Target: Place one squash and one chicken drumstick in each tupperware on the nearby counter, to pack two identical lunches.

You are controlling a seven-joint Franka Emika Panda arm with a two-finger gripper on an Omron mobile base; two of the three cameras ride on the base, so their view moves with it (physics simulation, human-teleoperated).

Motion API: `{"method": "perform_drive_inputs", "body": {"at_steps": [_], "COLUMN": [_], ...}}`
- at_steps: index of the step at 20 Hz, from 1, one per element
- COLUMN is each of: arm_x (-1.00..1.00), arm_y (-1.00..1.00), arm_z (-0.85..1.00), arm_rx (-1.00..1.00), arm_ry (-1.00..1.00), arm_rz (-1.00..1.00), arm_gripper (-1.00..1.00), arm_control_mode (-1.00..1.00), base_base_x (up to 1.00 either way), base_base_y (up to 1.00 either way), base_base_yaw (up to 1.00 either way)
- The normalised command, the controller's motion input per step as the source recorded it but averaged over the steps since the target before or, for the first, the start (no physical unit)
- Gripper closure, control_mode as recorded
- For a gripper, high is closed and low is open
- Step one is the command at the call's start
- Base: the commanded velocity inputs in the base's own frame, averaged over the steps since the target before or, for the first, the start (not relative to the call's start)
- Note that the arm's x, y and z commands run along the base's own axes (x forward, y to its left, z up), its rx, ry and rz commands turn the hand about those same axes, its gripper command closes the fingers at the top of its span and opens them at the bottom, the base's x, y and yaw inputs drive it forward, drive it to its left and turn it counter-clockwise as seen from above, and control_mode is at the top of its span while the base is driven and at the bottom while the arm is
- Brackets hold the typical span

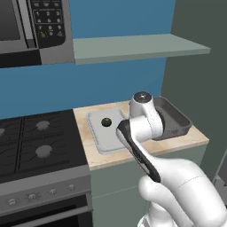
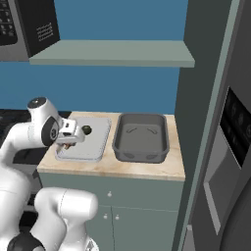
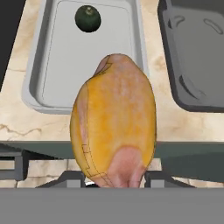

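Hand view shows the golden-orange chicken drumstick (image 3: 114,122) upright between the gripper (image 3: 116,177) finger tips, which press against its narrow pinkish end from either side, so the jaws are closed partway on the meat and carry it. Beyond the drumstick lies the pale grey-white tupperware (image 3: 41,74), with one dark-green squash (image 3: 88,18) resting near its far end; the held drumstick hangs above that container's near rim and the beige counter (image 3: 166,120) beside it. The dark grey tupperware (image 3: 192,83) sits just to the right, apart from the pale one by a strip of counter. From the right base view, the gripper (image 2: 68,139) hovers over the near left part of the pale tupperware (image 2: 95,147), with the squash (image 2: 87,130) just beyond it and the dark grey tupperware (image 2: 141,149) to the right. From the left base view, the squash (image 1: 106,122) lies in the pale tupperware (image 1: 98,137), near the stove (image 1: 40,142).
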Motion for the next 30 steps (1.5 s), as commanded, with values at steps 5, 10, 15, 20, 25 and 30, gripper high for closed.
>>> {"method": "perform_drive_inputs", "body": {"at_steps": [5,10,15,20,25,30], "arm_x": [0.91,0.78,0.66,0.59,0.52,0.46], "arm_y": [0.23,0.09,0.02,0.12,0.18,0.11], "arm_z": [-0.42,-0.29,-0.29,-0.42,-0.43,-0.33], "arm_rx": [0.00,0.00,0.00,0.00,0.00,0.00], "arm_ry": [0.06,0.11,0.13,0.11,0.07,0.03], "arm_rz": [-0.01,0.00,0.00,0.00,0.00,0.00], "arm_gripper": [1.00,1.00,1.00,1.00,1.00,1.00], "arm_control_mode": [-1.00,-1.00,-1.00,-1.00,-1.00,-1.00], "base_base_x": [0.00,0.00,0.00,0.00,0.00,0.00], "base_base_y": [0.00,0.00,0.00,0.00,0.00,0.00], "base_base_yaw": [0.00,0.00,0.00,0.00,0.00,0.00]}}
